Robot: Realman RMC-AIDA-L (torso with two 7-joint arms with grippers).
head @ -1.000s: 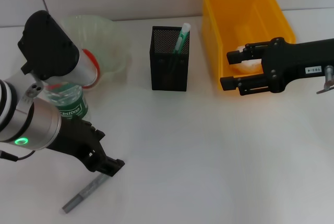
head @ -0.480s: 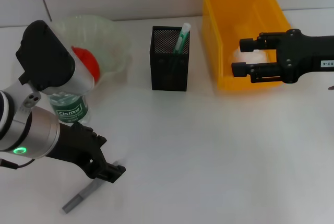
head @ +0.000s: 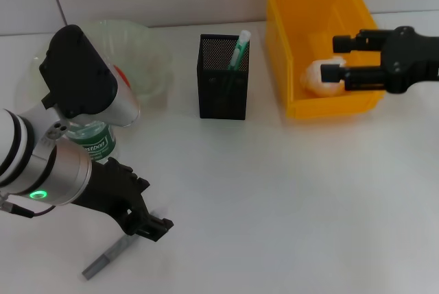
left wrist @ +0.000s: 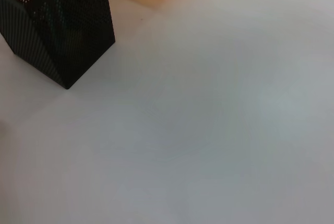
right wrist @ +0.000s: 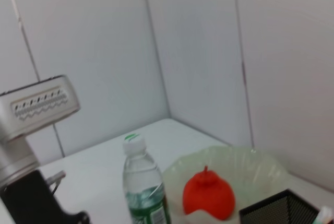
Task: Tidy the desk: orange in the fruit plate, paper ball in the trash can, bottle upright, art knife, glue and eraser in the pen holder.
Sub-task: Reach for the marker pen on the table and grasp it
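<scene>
I have the left gripper (head: 152, 226) low near the tabletop's front-left corner, just above the grey art knife (head: 110, 256) lying flat there; its fingers are apart. My right gripper (head: 334, 57) hangs released over the yellow trash can (head: 293, 47) at the back right, with the paper ball (head: 315, 78) inside. The bottle (right wrist: 143, 190) stands upright beside the fruit plate (right wrist: 261, 169) holding the orange (right wrist: 209, 195), back left. The pen holder (head: 222, 78) sits mid-back.

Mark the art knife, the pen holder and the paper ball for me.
art knife (head: 103, 261): head view, on its grey handle.
pen holder (head: 222, 95): head view, on its front mesh wall.
paper ball (head: 314, 79): head view, on its visible left side.
</scene>
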